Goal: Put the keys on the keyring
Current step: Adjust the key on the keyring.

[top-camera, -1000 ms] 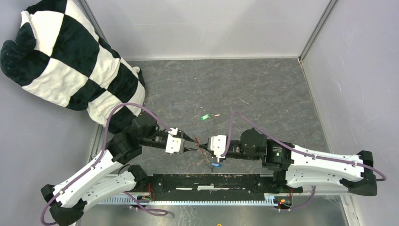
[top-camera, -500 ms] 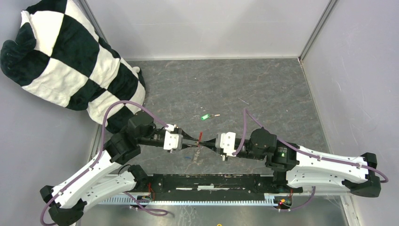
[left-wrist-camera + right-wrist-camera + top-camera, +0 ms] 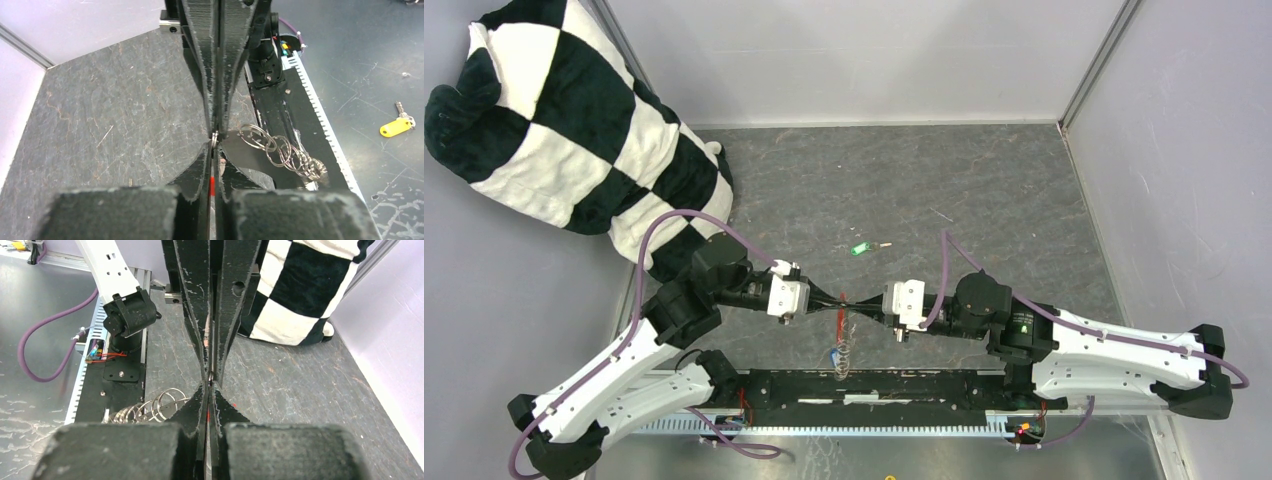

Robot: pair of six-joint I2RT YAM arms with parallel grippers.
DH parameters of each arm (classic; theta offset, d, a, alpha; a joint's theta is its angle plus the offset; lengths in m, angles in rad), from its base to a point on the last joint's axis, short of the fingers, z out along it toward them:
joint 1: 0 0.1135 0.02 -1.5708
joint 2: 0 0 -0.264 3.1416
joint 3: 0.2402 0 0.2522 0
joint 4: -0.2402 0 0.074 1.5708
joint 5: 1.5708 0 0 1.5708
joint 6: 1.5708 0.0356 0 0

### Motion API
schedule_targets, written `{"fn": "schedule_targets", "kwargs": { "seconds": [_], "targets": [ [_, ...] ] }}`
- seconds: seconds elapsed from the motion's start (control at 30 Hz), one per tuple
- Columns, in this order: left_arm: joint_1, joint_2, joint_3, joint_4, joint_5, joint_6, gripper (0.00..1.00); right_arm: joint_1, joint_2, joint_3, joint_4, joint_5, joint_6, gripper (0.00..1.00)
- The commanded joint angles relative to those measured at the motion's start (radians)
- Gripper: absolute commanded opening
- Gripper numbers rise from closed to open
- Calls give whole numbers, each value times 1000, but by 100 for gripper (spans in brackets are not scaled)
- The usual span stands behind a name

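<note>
My left gripper [image 3: 832,299] and right gripper [image 3: 854,300] meet tip to tip above the near part of the table. Both are shut on the thin ring of the keyring [image 3: 214,139], which is pinched edge-on between the two pairs of tips [image 3: 210,378]. A sliver of its red tag [image 3: 212,185] shows between the left fingers. A chain of linked silver rings [image 3: 282,152] hangs from it towards the arm bases [image 3: 844,352]. One of the keys, with a green head [image 3: 858,249], lies flat on the table beyond the grippers.
A black-and-white checked cushion [image 3: 574,130] fills the far left corner. The black base rail [image 3: 874,385] runs along the near edge under the hanging chain. White walls [image 3: 864,60] close in the grey table. A yellow-tagged key [image 3: 395,126] lies on the floor outside.
The left gripper has closed onto the ring that the right gripper holds. Both grippers have risen slightly, and the chain now hangs straight down.
</note>
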Motion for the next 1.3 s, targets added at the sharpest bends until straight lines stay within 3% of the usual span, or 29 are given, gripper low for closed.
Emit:
{"fn": "schedule_targets", "kwargs": {
  "seconds": [0.0,0.1,0.2,0.37,0.53,0.77,0.97,1.13,1.27],
  "targets": [
    [3,-9,30,18,33,2,2,-1,0,11,67,-17,15,0],
    [3,-11,35,4,33,34,2,-2,-6,18,54,7,16,6],
    [3,-23,37,-12,21,122,2,-1,-38,14,41,47,4,30],
    [3,-46,37,-12,16,336,2,-1,-141,-38,61,117,-13,52],
    [1,-34,48,-15,17,543,2,-1,-181,-45,28,135,-27,61],
    [1,-27,54,-29,20,785,2,-1,-123,-4,-23,35,-71,58],
    [1,-14,77,32,18,662,2,-1,-62,52,-50,27,-110,50],
    [1,-8,99,84,29,495,2,-2,-121,13,31,94,-103,45],
    [1,6,116,171,38,257,2,-1,-193,-32,123,133,-78,45]
  ]
}}
